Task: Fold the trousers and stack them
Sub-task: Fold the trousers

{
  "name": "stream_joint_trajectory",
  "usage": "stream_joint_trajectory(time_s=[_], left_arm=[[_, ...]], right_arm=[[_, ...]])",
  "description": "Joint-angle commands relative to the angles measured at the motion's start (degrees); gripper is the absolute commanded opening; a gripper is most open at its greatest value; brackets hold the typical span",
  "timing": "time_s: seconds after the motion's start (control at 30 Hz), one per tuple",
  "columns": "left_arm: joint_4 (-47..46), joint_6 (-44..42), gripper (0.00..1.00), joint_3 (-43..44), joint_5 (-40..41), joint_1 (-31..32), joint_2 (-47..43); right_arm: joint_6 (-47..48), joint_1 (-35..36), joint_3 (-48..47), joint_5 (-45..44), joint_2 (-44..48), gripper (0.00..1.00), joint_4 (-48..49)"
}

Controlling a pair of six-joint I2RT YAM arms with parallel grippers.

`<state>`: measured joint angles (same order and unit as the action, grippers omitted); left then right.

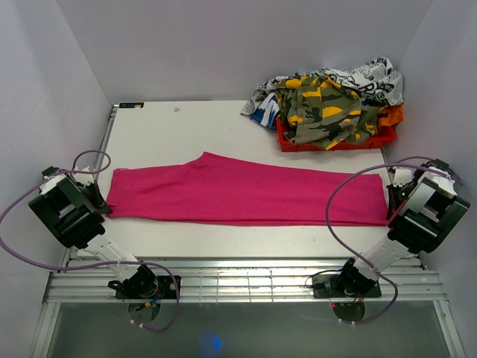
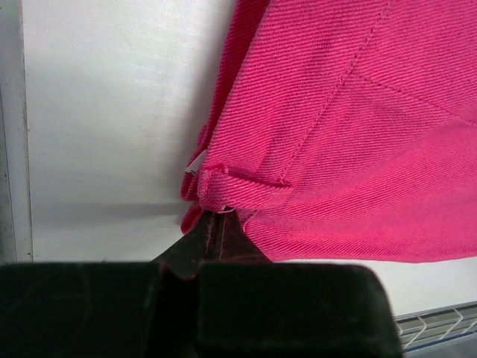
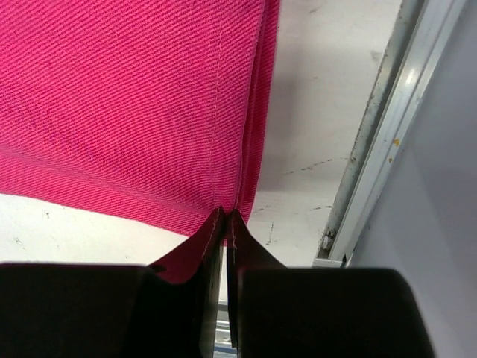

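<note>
Pink twill is pinched at both ends. Left fingers (image 2: 194, 250) are closed on the waistband corner, just below a belt loop (image 2: 246, 183). Right fingers (image 3: 197, 250) are closed on the hem corner, biting only its very edge. Trousers (image 1: 246, 195) lie flat across the middle of the surface (image 1: 186, 134), reaching its left and right edges.

Risk: such shallow bites may slip on lifting, or catch one layer only, skewing the fold.

Cloth is soft, with diagonal ribbing and stitched seams. A red bin (image 1: 376, 140) of crumpled clothes (image 1: 328, 108) sits at the far right corner.
</note>
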<state>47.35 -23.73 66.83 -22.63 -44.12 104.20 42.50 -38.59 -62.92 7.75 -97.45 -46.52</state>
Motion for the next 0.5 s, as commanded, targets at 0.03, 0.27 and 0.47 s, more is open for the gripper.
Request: stream_joint_trajectory(time_s=[0.03,0.27,0.47], left_arm=[[-3.6,-0.4,0.00,0.1,4.2,-0.4,0.8],[-2.0,-0.5,0.00,0.8,2.3,-0.4,0.7],[-0.5,-1.0,0.04,0.7,0.2,-0.4,-0.8]], right_arm=[[3.2,-2.0,-2.5,-3.0,1.4,0.08,-0.1],[2.0,-2.1,0.7,-2.3,-1.5,0.28,2.1],[0.7,-2.3,-0.2,-1.8,-0.1,0.75,2.0]])
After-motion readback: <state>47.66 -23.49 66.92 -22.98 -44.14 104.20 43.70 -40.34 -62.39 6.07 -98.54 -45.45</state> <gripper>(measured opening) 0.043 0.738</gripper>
